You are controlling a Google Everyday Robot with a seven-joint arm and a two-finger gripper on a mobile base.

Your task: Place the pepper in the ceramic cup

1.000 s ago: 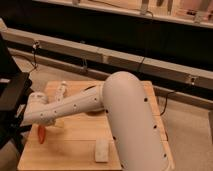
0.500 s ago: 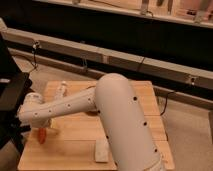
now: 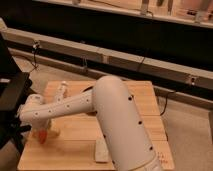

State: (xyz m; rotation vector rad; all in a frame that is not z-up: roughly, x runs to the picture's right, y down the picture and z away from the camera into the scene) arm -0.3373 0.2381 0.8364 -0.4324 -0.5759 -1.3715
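Dark stand (image 3: 11, 97): far left, beside the table.
Gripper (image 3: 36, 125): low over the table's front-left corner, at the end of the arm; whether it is clenched or released cannot be told.
Pepper (image 3: 41, 135): red-orange, directly under the gripper, on or just above the wood.
Pale item (image 3: 61, 90): back-left of table.
Arm (image 3: 115, 115): white, crossing the table.
White block (image 3: 101, 151): front centre.
Table (image 3: 145, 95): wooden slats.

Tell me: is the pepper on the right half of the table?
No, the pepper is near the table's front left corner, directly under the gripper.
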